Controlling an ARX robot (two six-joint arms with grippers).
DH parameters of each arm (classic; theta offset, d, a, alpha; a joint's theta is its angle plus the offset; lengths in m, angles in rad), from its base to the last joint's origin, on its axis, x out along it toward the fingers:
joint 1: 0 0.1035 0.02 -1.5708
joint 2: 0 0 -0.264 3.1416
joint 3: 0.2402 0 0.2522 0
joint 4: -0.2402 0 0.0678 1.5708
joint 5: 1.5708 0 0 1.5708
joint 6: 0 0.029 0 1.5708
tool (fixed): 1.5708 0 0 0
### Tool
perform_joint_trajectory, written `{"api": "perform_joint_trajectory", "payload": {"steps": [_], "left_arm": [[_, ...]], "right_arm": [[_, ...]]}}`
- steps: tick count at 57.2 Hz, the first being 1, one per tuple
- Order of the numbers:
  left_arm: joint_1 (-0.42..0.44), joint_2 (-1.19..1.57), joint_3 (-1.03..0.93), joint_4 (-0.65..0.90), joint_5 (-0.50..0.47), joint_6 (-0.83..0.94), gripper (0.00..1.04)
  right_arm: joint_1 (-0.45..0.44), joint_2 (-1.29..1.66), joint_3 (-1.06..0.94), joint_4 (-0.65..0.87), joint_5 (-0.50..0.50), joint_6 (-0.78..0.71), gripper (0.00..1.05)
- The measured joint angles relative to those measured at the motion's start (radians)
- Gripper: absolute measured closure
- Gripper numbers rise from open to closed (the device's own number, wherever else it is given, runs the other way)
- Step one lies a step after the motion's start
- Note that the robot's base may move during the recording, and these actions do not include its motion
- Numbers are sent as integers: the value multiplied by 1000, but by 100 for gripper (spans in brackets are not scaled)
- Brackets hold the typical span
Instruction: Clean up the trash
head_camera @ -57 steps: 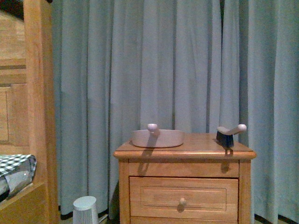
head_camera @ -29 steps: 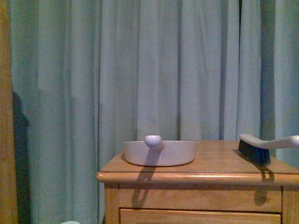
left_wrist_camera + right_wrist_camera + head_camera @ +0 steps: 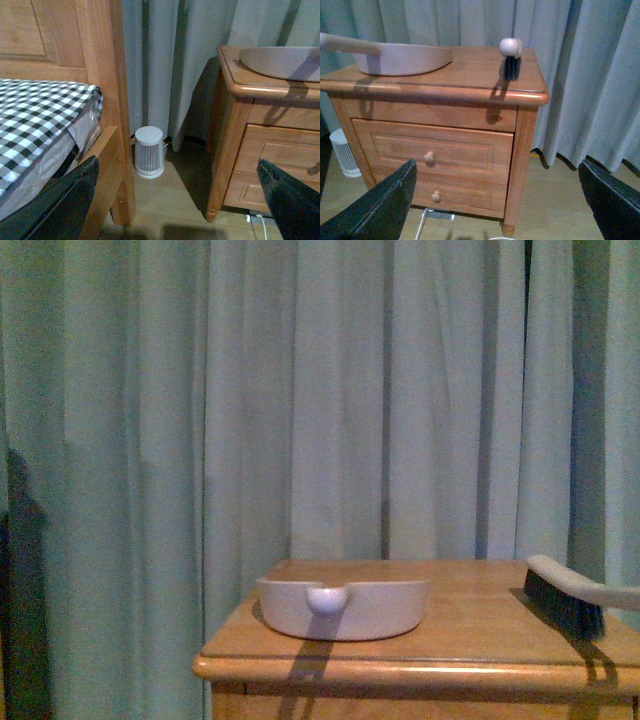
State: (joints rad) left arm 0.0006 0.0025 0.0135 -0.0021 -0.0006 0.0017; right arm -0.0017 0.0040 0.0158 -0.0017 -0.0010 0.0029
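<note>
The trash is out of view in all three views. A beige dustpan (image 3: pixel 343 608) lies on the wooden nightstand (image 3: pixel 470 640), its round handle end facing me. A hand brush (image 3: pixel 565 600) with dark bristles rests at the top's right side. My left gripper (image 3: pixel 177 161) is open and low, over the floor between the bed and the nightstand (image 3: pixel 250 145), with nothing between its fingers (image 3: pixel 60 210). The dustpan (image 3: pixel 285 62) shows above it. My right gripper (image 3: pixel 496 164) is open and empty in front of the nightstand's drawers (image 3: pixel 432 150). Dustpan (image 3: pixel 400 57) and brush (image 3: pixel 511 57) sit on top.
Grey-green curtains (image 3: pixel 300 390) hang behind the nightstand. A small white ribbed cylinder (image 3: pixel 149 151) stands on the floor between the wooden bed frame (image 3: pixel 100 75) and the nightstand. A checked cover (image 3: pixel 35 115) lies on the bed. A white cable (image 3: pixel 427 220) runs under the nightstand.
The front view has moved closer to the nightstand and risen. The bed frame, drawers and white cylinder have left its view, and more of the nightstand's top shows.
</note>
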Motion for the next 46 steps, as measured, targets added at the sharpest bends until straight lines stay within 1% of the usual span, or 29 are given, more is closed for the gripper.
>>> {"api": "perform_joint_trajectory", "payload": {"steps": [24,25,26,28,30,37,41,46], "left_arm": [[0,0,0,0,0,0,8],[2,2,1,-2,10,-7,8],[17,14,9,-32,68,-32,8],[35,53,20,-60,135,-85,8],[39,96,24,-61,163,-118,8],[0,313,85,27,131,-156,8],[-45,472,179,94,95,-147,8],[-109,670,324,114,31,-126,8]], "right_arm": [[0,0,0,0,0,0,7],[0,0,0,0,0,0,7],[0,0,0,0,0,0,7],[0,0,0,0,0,0,7],[0,0,0,0,0,0,7],[0,0,0,0,0,0,7],[0,0,0,0,0,0,7],[0,0,0,0,0,0,7]]}}
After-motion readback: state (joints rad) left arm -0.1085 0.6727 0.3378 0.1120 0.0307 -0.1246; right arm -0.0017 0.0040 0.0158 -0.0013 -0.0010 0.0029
